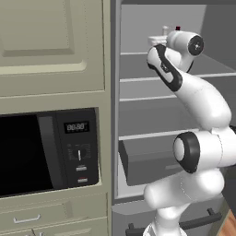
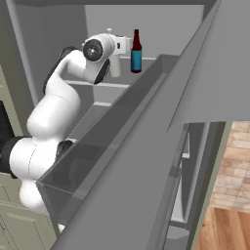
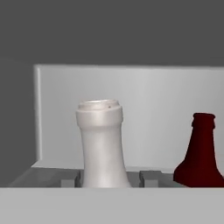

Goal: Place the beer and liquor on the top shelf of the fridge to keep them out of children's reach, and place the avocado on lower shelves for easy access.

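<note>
My gripper [image 3: 110, 179] is shut on the neck of a pale grey-white bottle [image 3: 101, 144], inside the upper part of the fridge [image 1: 138, 115]. Which of the beer and the liquor this bottle is, I cannot tell. In the right base view the pale bottle [image 2: 115, 67] hangs upright under the hand, over the top shelf [image 2: 97, 83]. Whether its base touches the board is hidden. A dark red bottle [image 2: 136, 51] with a blue label stands on that shelf just to the right, with its neck [image 3: 200, 153] close beside the held bottle. The avocado is out of view.
Lower shelves [image 1: 152, 97] and a dark grey drawer box [image 1: 147, 161] lie below the arm. A black microwave [image 1: 46, 152] sits in the cabinets to the left. The open fridge door [image 2: 161, 146] with its bin stands close on the right, above a wooden floor [image 2: 229, 205].
</note>
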Robot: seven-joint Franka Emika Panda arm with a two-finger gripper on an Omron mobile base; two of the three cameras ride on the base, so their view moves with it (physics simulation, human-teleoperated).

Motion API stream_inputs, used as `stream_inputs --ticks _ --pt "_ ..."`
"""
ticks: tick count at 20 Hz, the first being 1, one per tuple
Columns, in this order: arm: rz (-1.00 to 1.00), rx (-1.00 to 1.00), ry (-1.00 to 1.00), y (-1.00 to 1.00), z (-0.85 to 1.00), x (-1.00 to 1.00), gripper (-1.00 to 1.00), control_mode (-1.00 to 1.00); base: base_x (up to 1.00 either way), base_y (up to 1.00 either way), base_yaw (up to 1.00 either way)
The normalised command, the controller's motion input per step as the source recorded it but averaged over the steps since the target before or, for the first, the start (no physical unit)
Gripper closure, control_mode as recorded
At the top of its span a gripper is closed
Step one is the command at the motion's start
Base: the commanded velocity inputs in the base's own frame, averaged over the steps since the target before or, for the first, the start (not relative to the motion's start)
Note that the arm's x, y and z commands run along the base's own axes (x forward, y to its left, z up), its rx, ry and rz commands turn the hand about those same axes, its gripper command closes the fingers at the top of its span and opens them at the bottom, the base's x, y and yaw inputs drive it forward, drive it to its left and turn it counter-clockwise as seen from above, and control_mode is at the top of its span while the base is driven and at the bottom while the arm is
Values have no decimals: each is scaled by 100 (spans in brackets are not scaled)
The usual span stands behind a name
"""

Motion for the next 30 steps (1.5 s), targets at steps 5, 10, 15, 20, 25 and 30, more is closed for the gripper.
stream_inputs --ticks 5,10,15,20,25,30 --pt "0 0 0 -13 0 51 100 -100 0 0 0" --pt "0 0 0 -20 0 49 100 -100 0 0 0" --pt "1 0 0 -18 -7 32 100 -100 0 0 0" --pt "1 0 -3 -12 -16 15 -100 -100 0 0 0" --pt "1 0 -6 -6 -13 2 -100 -100 0 0 0" --pt "0 0 -6 -2 -2 0 -100 -100 0 0 0"
